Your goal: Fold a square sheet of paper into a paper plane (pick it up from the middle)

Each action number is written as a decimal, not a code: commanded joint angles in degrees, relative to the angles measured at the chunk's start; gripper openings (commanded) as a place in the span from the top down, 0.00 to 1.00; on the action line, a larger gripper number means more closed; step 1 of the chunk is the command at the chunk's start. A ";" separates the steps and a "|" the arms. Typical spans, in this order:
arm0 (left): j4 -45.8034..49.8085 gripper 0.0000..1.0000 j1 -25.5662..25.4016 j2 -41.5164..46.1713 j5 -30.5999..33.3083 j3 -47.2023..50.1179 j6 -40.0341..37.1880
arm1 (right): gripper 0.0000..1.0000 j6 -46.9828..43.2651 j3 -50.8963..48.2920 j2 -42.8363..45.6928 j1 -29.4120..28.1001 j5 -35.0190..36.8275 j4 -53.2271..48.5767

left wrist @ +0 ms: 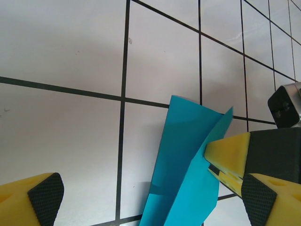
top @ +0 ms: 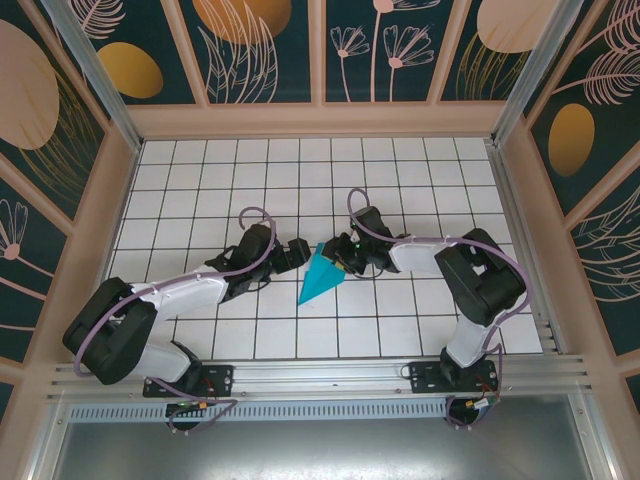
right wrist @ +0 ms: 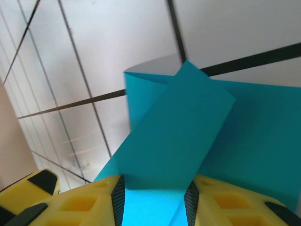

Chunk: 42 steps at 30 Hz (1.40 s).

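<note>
**Right end effector closes on the folded paper; left one is spread beside it**

The right end effector [top: 346,258] sits over the middle of the gridded white desk [top: 200,170] and is the reference for everything else here. Its yellow fingers [right wrist: 221,207] are closing on the teal paper [top: 320,280]. The right wrist view shows a flat strip of the paper running down between the two dark pads, but it is not yet gripped.

The paper is a creased, narrow shape. Its wide end is at the right end effector, and it tapers away from there toward the near left, ending in a sharp point. Folded layers overlap near the right end effector, with one flap lying at an angle across the others. I cannot tell whether the far point rests on the desk or hangs just above it.

The left end effector [top: 300,248] is just to the left of the right end effector, facing it across the wide end of the paper. Its fingers [left wrist: 37,197] are well apart. In the left wrist view the paper rises between them, with one of the right end effector's fingers beside its edge close to the left end effector's right-hand finger. Neither left finger visibly presses the paper.
</note>
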<state>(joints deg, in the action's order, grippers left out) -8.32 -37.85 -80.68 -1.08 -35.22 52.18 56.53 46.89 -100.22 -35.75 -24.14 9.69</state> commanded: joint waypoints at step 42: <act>-23.26 0.02 2.34 9.89 -29.66 2.82 13.82 | 0.98 3.52 -4.04 12.72 9.63 -26.92 36.79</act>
<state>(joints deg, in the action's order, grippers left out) -24.27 -35.73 -69.43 -26.41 -32.58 62.74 56.75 41.23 -86.61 -26.24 -46.41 39.53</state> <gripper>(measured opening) 0.985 0.064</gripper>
